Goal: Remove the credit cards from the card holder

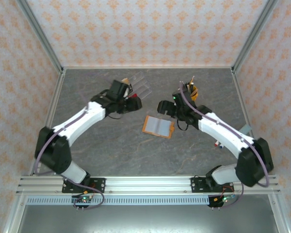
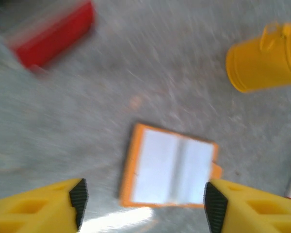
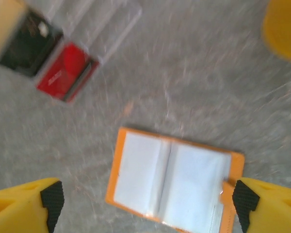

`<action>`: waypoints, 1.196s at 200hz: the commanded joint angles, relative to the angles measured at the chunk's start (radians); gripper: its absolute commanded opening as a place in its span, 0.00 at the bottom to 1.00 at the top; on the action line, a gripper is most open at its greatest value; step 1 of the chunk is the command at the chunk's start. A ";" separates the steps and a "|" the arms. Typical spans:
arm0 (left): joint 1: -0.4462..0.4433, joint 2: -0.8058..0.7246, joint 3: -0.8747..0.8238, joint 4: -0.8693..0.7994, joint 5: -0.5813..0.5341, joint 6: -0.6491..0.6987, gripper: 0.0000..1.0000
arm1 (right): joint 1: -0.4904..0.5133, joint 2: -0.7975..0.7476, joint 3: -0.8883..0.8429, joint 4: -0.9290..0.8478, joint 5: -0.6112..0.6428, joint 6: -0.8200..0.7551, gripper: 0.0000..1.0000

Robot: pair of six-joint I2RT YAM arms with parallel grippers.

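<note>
The card holder (image 1: 158,126) lies open flat on the grey table, orange rim around pale clear sleeves, between the two arms. My left gripper (image 1: 131,100) hovers to its upper left, and my right gripper (image 1: 165,108) is just above its right end. In the left wrist view the card holder (image 2: 172,170) lies beyond my open left gripper (image 2: 145,206), which is empty. In the right wrist view the card holder (image 3: 172,182) lies below my open right gripper (image 3: 148,204), also empty. A red card (image 3: 65,73) and a dark card (image 3: 26,41) stand in the clear plastic tray.
A clear plastic tray (image 1: 139,82) sits at the back, behind the left gripper. A yellow cup (image 1: 192,90) holding pens stands at the back right. A small red-and-white item (image 1: 218,144) lies by the right arm. Patterned walls enclose the table.
</note>
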 commanded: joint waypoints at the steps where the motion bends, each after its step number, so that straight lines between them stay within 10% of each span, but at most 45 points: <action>1: 0.019 -0.105 -0.053 -0.117 -0.332 0.050 0.85 | -0.047 -0.075 -0.038 -0.005 0.261 -0.067 1.00; 44: 0.041 -0.326 -0.267 -0.040 -0.935 0.041 0.99 | -0.183 -0.187 -0.145 0.064 0.548 -0.119 1.00; 84: 0.144 -0.448 -0.492 0.175 -1.122 0.051 1.00 | -0.234 -0.211 -0.321 0.336 0.845 -0.235 1.00; 145: 0.336 -0.380 -0.716 0.637 -0.949 0.330 1.00 | -0.374 -0.061 -0.445 0.568 0.802 -0.318 1.00; 239: 0.360 -0.214 -0.905 1.271 -0.479 0.590 1.00 | -0.423 0.090 -0.625 1.137 0.426 -0.541 1.00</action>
